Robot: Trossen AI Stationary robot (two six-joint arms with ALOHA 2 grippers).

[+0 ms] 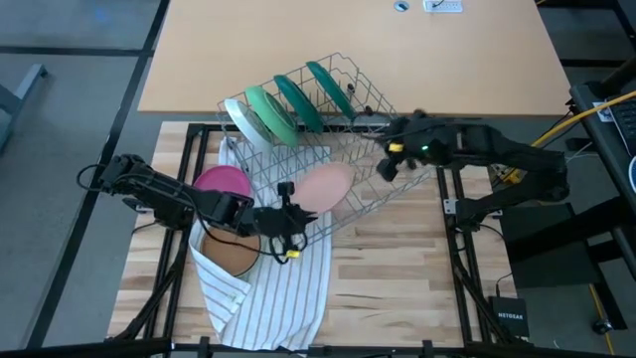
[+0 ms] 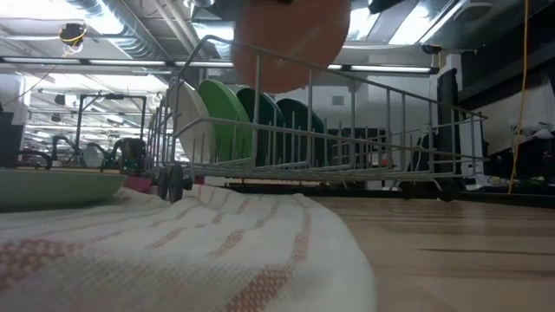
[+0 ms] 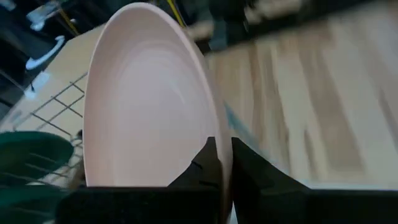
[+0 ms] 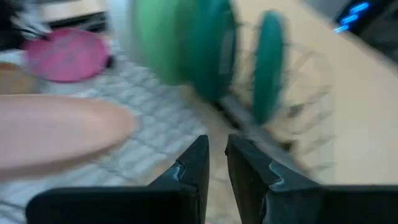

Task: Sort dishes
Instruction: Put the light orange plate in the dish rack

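A peach-pink plate hangs above the near side of the wire rack, with my left gripper shut on it. It also shows high in the low view as the peach plate. Several green plates stand on edge between the rack's wires. A magenta plate and a brown-orange plate lie on the striped cloth. My right gripper hovers over the rack's right end, beside the peach plate, its fingers slightly open with nothing between them. My left gripper pinches the peach plate's rim between its two fingers, one finger on the hollow face and one on the back. The fingers come from the table's left, slanting a little downward. The plate stands tilted on edge, lifted clear of rack and cloth.
The rack sits tilted across the table's middle, partly on the cloth. A pale green dish lies on the cloth at the low view's left. Bare wood lies toward the near right. A tan table stands beyond the far edge.
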